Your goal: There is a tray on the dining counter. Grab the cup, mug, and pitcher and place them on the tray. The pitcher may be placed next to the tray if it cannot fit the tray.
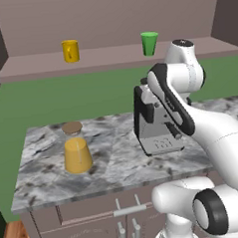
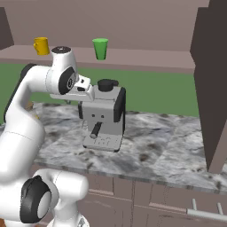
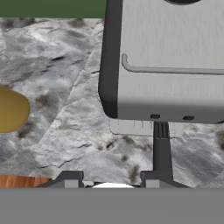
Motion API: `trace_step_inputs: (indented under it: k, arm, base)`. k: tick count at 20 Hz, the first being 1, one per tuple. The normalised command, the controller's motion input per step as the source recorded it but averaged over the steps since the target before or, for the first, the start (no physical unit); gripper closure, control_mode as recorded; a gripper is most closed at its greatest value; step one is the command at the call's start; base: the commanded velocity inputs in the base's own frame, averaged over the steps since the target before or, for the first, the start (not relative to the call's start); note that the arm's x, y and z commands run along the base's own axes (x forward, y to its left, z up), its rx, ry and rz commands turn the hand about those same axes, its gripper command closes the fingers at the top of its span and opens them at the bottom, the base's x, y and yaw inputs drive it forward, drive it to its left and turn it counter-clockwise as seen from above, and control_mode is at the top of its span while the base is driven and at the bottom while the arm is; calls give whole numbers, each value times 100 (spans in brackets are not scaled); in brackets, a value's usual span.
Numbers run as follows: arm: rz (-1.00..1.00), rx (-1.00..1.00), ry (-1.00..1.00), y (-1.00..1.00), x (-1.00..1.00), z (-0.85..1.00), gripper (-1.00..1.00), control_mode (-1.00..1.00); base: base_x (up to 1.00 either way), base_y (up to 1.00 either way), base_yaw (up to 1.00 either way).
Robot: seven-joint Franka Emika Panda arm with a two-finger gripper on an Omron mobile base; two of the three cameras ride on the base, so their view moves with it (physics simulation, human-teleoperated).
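Pitcher (image 1: 77, 149) looks heavy, slick glass – best gripped at its narrow neck under the cork – while the gripper (image 3: 112, 180) hangs partly open, holding nothing.

You get flat, even rendered light in all three views, no visible source and no glare. Shadows are soft: a faint dark patch beside the pitcher (image 1: 77, 151) on the marble counter (image 1: 118, 161), and a dim band under the coffee machine (image 2: 103, 117). Its dark side panels lose detail. Edges are slightly soft and low-resolution, no motion blur, no bending at the borders. In the hand view the machine's top reads grainy up close.
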Motion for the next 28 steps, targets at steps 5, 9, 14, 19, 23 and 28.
trace_step_inputs:
  k: [5, 9, 14, 19, 23, 28]
  arm:
    - [0, 0, 0, 0, 0, 0, -100, -100]
    - [0, 0, 0, 0, 0, 0, -100, -100]
    - [0, 0, -1, 0, 1, 0, -100, -100]
    - [0, 0, -7, -2, -2, 24, -100, -100]
    - [0, 0, -11, -15, -19, 42, -100, -100]
    - [0, 0, -15, -23, -27, 47, -100, -100]
  base:
    - [0, 0, 0]
    - [0, 0, 0]
    - [0, 0, 0]
    - [0, 0, 0]
    - [0, 0, 0]
    - [0, 0, 0]
